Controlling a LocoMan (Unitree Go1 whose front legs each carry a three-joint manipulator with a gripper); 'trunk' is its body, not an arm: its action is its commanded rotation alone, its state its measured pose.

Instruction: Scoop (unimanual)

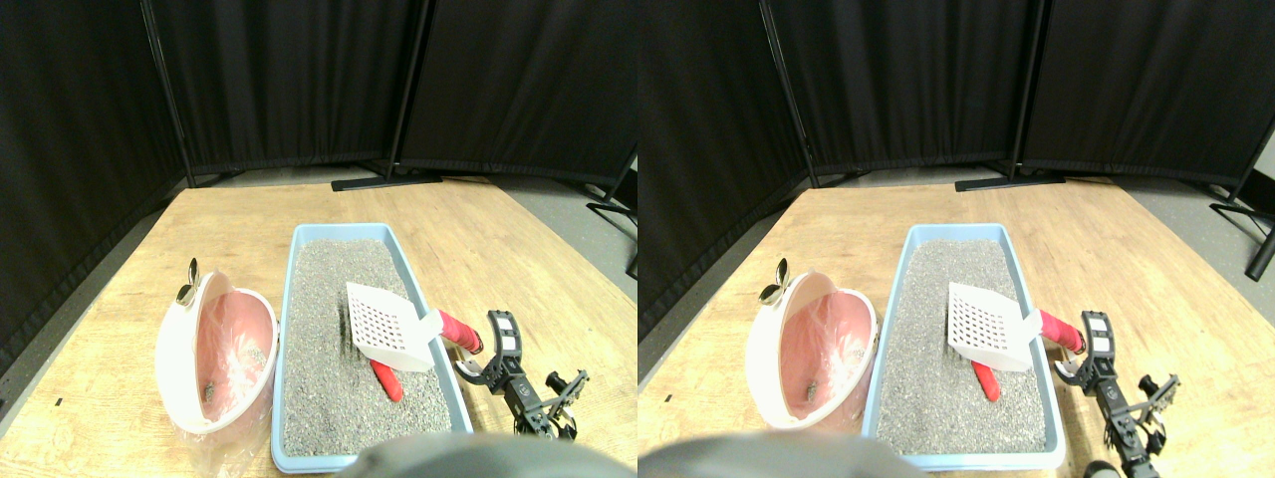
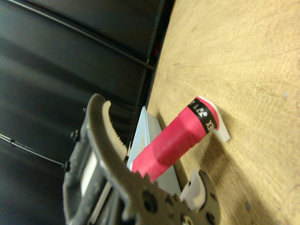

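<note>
Stereo pair view: blue litter tray (image 1: pixel 289 299) full of grey litter (image 1: pixel 334 329) sits mid wooden table (image 1: pixel 478 239), black curtain panels (image 1: pixel 279 80) behind. White slotted scoop (image 1: pixel 383 327) rests head-down on the litter, its red-wrapped handle (image 1: pixel 460 331) propped over the tray's right rim so it sticks out where the arm can reach. Small red piece (image 1: pixel 387 379) lies on the litter just below the scoop head, likely the thing to scoop. Pink-lined white bin (image 1: pixel 221 357) stands tilted against the tray's left side, mouth toward the tray, probably as dump spot; small dark bits inside. Right gripper (image 1: pixel 485 351) is just beside the handle end, jaws spread wide, not closed on it

Wrist view: toothed dark jaw in front, red handle (image 2: pixel 173 143) with black band runs past it over the tray edge; jaws apart, nothing clamped. Judged step: closing in to grasp the handle
</note>
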